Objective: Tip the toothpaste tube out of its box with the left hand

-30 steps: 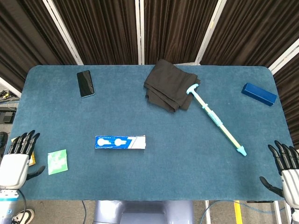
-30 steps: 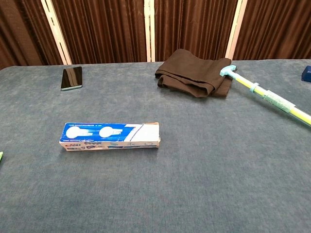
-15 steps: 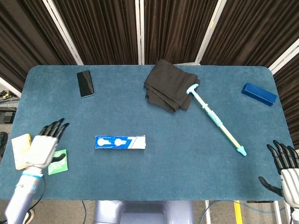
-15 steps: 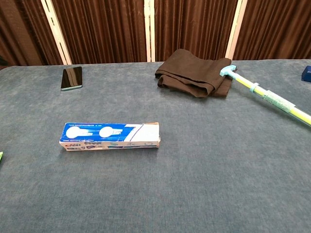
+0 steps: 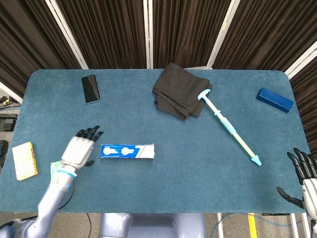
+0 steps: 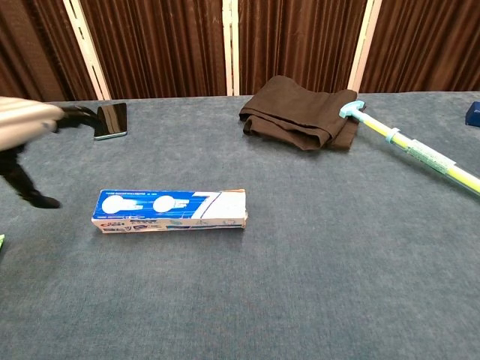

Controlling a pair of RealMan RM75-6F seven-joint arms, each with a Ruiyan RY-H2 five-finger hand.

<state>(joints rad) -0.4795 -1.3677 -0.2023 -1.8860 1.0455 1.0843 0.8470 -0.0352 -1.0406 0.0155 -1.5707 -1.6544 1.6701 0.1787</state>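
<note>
Black fingertips [image 5: 92, 132] of the left hand [image 5: 81, 148] spread wide, grasping nothing, hovering just beside the near end of the blue-and-white cardboard toothpaste box [image 5: 127, 151]. Box lies flat, untouched; no tube showing. Everything remains: grasp, lift, tip. Right hand [image 5: 303, 174] idles unclenched, far off.

A dark phone [image 5: 90, 89] lies flat in the upper left of the blue table [image 5: 163, 183]. A crumpled black cloth [image 5: 179, 96] sits at upper centre, with the head of a long pale stick [image 5: 228, 127] just touching its right edge. A blue block [image 5: 275, 99] lies far right, and a yellow pad [image 5: 24, 160] at the left edge.
</note>
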